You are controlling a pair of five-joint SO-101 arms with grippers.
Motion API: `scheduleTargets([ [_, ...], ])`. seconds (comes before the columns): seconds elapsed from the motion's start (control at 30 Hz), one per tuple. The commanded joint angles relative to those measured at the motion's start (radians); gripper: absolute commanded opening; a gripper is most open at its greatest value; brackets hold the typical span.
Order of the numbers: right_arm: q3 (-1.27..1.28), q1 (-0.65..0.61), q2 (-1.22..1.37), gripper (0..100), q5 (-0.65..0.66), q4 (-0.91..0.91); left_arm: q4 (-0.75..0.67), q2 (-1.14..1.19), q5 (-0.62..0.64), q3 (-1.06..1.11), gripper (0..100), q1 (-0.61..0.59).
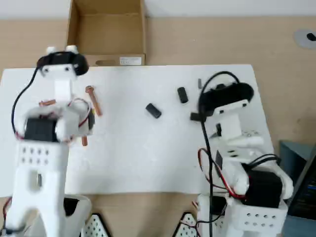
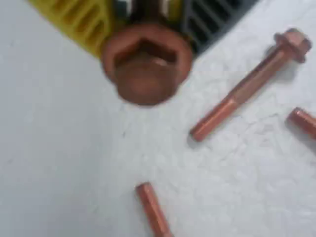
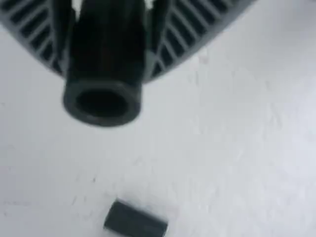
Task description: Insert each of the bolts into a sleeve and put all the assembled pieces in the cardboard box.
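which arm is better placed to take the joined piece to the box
Left, probably: the box sits just beyond the left gripper, which holds a bolt; the right gripper, holding a sleeve, is farther off.

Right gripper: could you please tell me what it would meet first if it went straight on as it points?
Probably the white table top: the right gripper, shut on the held sleeve, points down at bare surface; the loose sleeve seems just off that line, though depth is unclear.
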Motion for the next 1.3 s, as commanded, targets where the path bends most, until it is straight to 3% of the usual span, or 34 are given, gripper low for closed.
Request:
scheduleTargets([
  [0.0,0.085,0.008,-0.064,0.9,-0.11,-0.124,-0.104,-0.168,0.077,0.115,0,0.011],
  [0.2,0.257,-0.031,-0.193,0.9,-0.192,-0.264,-0.25,-0.363,0.192,0.313,0,0.011],
  [0.5,0.432,-0.331,-0.41,0.9,-0.279,-0.302,-0.397,-0.664,0.361,0.516,0,0.021],
  [0.87,0.481,-0.621,-0.526,0.9,-0.279,-0.318,-0.408,-0.974,0.483,0.571,0,0.336],
  [1.27,0.515,-0.88,-0.521,0.9,-0.278,-0.324,-0.408,-1.024,0.482,0.56,0,0.356],
])
